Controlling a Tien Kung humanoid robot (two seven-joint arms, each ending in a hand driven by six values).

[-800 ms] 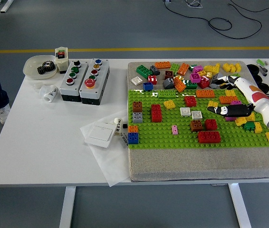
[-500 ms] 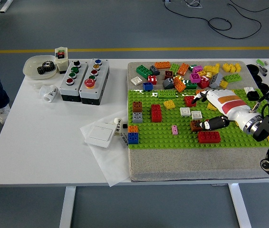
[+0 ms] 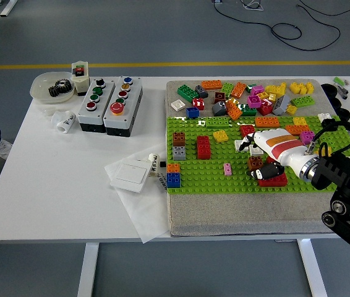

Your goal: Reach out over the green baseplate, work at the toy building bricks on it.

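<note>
Red brick (image 3: 273, 179) and brown brick (image 3: 255, 163) crowd the right hand (image 3: 263, 152); grip unclear.

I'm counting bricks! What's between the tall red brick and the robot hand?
In the head view, between the red brick and the robot hand: a yellow brick, a small pink brick and two white bricks.

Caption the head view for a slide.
Right hand reaches over the green baseplate among scattered bricks, above a red brick.
</note>
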